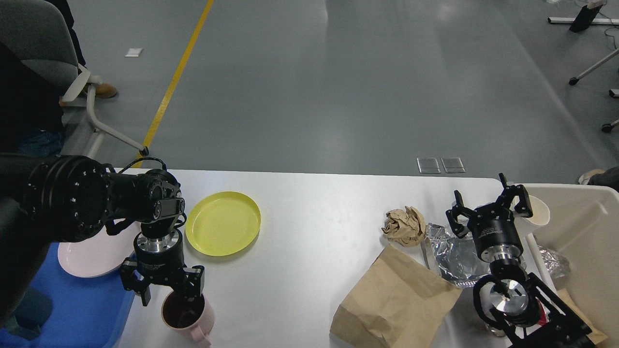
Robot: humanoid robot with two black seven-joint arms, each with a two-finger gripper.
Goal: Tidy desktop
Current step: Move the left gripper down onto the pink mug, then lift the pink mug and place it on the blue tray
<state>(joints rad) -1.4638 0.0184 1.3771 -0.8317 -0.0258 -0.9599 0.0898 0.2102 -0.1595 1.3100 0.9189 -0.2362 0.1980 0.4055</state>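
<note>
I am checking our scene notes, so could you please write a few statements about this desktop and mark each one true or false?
1. The yellow plate lies empty on the desktop. True.
2. The left gripper hangs over the crumpled paper ball. False: it is at the pink mug.
3. The brown paper bag lies flat. True.
4. The right gripper is shut on the foil. False: it is open, above the foil.

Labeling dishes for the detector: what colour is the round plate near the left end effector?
Yellow, plain with no pattern. The plate shows clearly in the head view.
</note>
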